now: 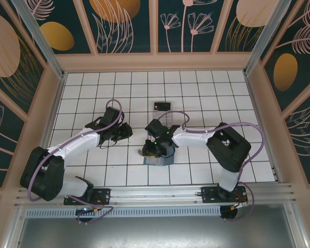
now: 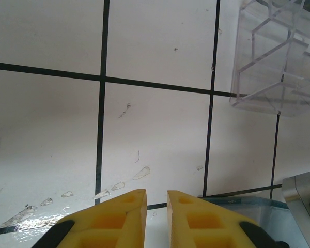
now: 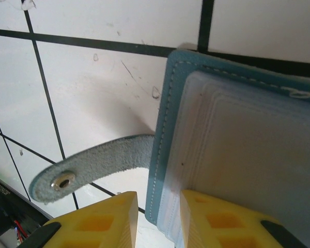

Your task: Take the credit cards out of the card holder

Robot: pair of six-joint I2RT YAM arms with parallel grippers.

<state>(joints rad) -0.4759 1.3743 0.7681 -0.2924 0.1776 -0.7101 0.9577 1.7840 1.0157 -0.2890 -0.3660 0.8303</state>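
The teal card holder [image 1: 164, 158] lies open on the tiles in front of the arms. In the right wrist view its stitched cover and pale inner sleeves [image 3: 243, 134] fill the right half, and the strap tab [image 3: 93, 168] with its snap curls away to the left. My right gripper [image 3: 157, 194] [image 1: 153, 151] stands open over it. The cover's edge runs between the fingers, with floor showing beside the left one. A dark credit card [image 1: 161, 107] lies farther back. My left gripper [image 2: 156, 191] [image 1: 128, 130] hovers left of the holder, its jaws narrowly apart and empty.
A clear plastic tray [image 2: 276, 57] [image 1: 169, 118] sits just behind the card holder, next to the dark card. A corner of the card holder [image 2: 248, 204] and part of the right arm [image 2: 305, 199] show low right in the left wrist view. Wooden walls ring the tiled floor.
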